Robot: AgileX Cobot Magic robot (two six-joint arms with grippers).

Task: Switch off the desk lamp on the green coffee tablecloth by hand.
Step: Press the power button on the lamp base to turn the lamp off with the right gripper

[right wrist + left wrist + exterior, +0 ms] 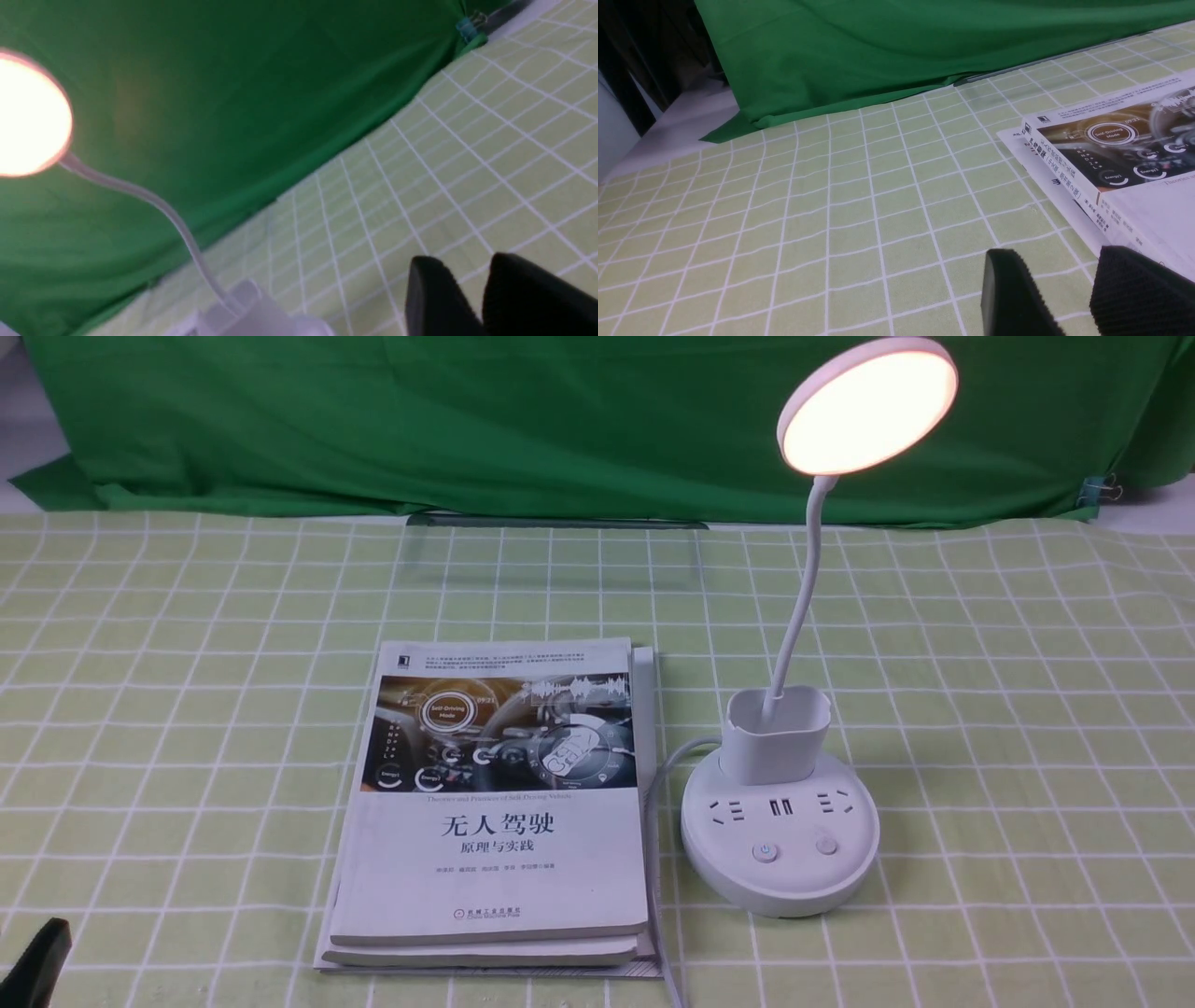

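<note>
The green coffee tablecloth (187, 709) spreads across the whole foreground, with a dark green backdrop (467, 420) hanging behind it. A stack of books (495, 821) lies mid-cloth. Just to its right stands the desk lamp (777, 737), its disc head glowing and its two buttons (766, 851) facing the robot. The left gripper (1057, 261) is raised beside the books, fingers spread and empty. The right gripper (467, 266), apart from the lamp, shows a narrow gap and holds nothing.

Right side open
Stacked white books (495, 859) sit just left of the white disc-headed lamp (780, 873); pale-green checked tablecloth (1027, 756) lies bare right.
</note>
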